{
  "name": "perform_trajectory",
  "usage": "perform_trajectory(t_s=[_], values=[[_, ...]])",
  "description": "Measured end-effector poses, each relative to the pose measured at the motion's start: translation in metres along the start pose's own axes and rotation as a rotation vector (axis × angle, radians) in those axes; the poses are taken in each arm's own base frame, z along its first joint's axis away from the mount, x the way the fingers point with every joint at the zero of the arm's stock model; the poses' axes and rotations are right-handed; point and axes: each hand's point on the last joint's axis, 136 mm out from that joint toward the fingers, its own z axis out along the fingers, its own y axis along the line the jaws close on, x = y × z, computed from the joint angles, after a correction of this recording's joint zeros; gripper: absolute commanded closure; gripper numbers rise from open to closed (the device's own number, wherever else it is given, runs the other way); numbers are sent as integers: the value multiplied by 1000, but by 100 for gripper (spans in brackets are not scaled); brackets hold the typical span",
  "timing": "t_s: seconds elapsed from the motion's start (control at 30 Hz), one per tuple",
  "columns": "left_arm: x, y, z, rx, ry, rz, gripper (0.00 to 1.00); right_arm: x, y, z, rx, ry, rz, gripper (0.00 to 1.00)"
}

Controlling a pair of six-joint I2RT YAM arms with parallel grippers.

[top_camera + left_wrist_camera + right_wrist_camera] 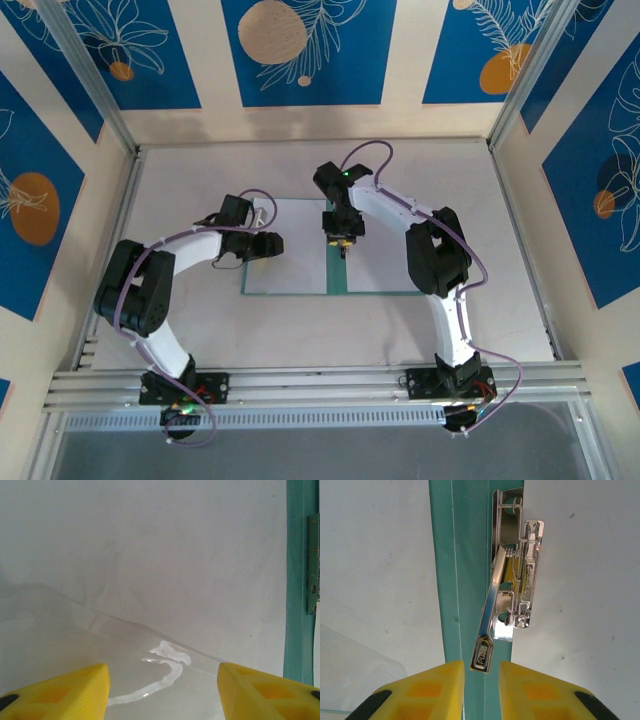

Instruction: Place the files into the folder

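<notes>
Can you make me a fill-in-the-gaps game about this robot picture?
1. The open folder is coloured ____.
2. Both of its leaves are covered by sheets of white ____.
3. The left hand has fingers coloured ____.
4. The clip by the right hand is shiny and coloured ____.

Missing words: green, paper, yellow, silver.

I see white files (290,250) on a teal-green folder (445,580) with a shiny silver clip (517,580). The left gripper (163,692) and right gripper (482,680) are yellow-fingered. At twelve o'clock, the wall panels (350,60) are blue, with white leaf outlines and peach-orange discs.
</notes>
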Motion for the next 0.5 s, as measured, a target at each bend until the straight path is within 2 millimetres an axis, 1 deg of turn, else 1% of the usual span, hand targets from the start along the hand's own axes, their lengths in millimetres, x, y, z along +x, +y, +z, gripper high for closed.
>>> perform_trajectory(t_s=[0.3, 0.5], values=[[2, 1, 3, 4, 9, -3, 41, -1, -1, -2, 3, -1, 4, 76], [2, 1, 3, 4, 10, -3, 41, -1, -3, -1, 10, 2, 6, 80]])
